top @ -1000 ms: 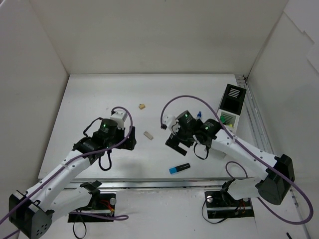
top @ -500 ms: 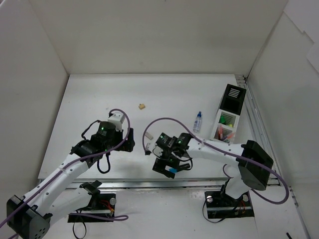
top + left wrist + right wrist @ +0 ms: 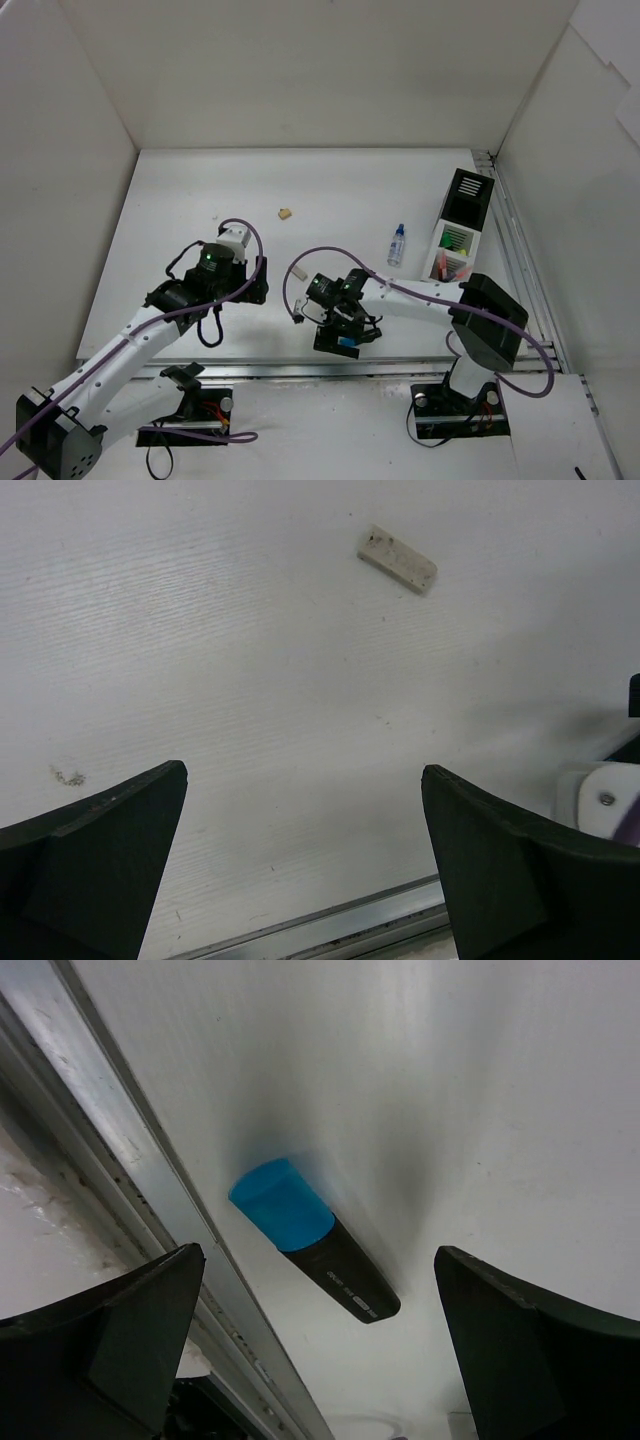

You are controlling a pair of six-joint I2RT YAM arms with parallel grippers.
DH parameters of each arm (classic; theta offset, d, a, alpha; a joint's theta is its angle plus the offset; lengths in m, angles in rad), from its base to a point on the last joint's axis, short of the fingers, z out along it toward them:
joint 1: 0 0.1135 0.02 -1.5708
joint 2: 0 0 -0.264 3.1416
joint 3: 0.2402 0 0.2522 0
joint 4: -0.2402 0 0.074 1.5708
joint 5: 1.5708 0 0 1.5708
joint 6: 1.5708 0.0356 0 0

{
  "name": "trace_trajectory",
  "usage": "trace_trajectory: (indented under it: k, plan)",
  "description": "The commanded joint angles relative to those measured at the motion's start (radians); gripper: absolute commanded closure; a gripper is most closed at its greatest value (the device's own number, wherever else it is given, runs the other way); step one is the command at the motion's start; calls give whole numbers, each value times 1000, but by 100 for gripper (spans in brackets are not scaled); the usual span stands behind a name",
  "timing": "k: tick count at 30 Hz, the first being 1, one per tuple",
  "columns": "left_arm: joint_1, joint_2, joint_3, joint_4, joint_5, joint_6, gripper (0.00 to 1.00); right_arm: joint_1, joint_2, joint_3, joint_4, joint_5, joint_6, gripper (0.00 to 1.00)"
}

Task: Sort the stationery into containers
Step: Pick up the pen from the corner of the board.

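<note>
A blue-capped dark highlighter [image 3: 312, 1245] lies on the white table next to the near edge rail. My right gripper [image 3: 315, 1251] is open, with one finger on each side of the highlighter; from the top it [image 3: 343, 337] covers most of the highlighter [image 3: 348, 346]. My left gripper [image 3: 304, 768] is open and empty over bare table, with a white eraser [image 3: 398, 558] ahead of it. A tan eraser [image 3: 286, 212] lies at the back. A clear blue-capped glue bottle [image 3: 397, 244] stands left of the organizer [image 3: 466, 200], whose white sections hold several pens [image 3: 447, 266].
A metal rail [image 3: 120, 1150] runs along the table's near edge, close to the highlighter, and shows in the left wrist view [image 3: 330, 920] too. White walls enclose the table on three sides. The right arm's purple cable [image 3: 292, 280] loops over the table middle.
My right gripper has swung from the table middle toward the near edge and come down over the blue highlighter. The left arm has hardly moved.
</note>
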Motion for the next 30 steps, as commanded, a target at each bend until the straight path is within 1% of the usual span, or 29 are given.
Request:
trace_trajectory:
  k: [1, 6, 9, 11, 12, 13, 15, 17, 19, 21, 23, 25, 26, 27, 28, 29, 30]
  plan:
    - [-2, -15, 36, 26, -23, 5, 0, 10, 54, 26, -71, 42, -55, 2]
    - [-2, -8, 44, 31, -43, 12, 0, 8, 143, 32, -70, 76, -52, 3]
    - [-2, 14, 55, 34, -52, 12, 1, -30, 183, 53, -50, 47, -44, 16]
    - [-2, 37, 64, 32, -52, 15, 1, -68, 201, 70, -31, 28, -35, 35]
    - [-2, 43, 73, 29, -55, 14, 1, -76, 213, 79, -21, 24, -27, 59]
    - [-2, 55, 78, 26, -57, 12, 1, -81, 216, 92, -16, 27, -21, 71]
    - [-2, 63, 88, 18, -66, 11, 1, -88, 219, 98, -1, 28, -12, 86]
    - [-2, 69, 95, 14, -72, 8, 1, -90, 210, 98, 13, 33, -4, 89]
    - [-2, 68, 96, 14, -74, 6, 1, -94, 177, 90, 48, 41, 14, 96]
    - [-2, 65, 99, 18, -77, 6, 1, -100, 116, 77, 91, 86, 31, 99]
    - [-2, 58, 98, 21, -80, 9, 0, -117, 60, 63, 148, 146, 45, 100]
    - [-2, 51, 95, 32, -80, 9, 1, -156, -38, 41, 200, 177, 58, 100]
    - [-2, 49, 92, 44, -80, 15, 0, -177, -75, 32, 275, 217, 75, 100]
    - [-2, 46, 90, 51, -77, 18, 1, -212, -154, 3, 321, 220, 75, 100]
    - [8, 48, 90, 58, -67, 21, 1, -234, -191, -17, 373, 214, 74, 100]
    - [8, 51, 92, 72, -61, 26, 1, -277, -234, -40, 501, 211, 88, 100]
    - [8, 60, 95, 75, -54, 34, 0, -300, -305, -80, 559, 202, 91, 100]
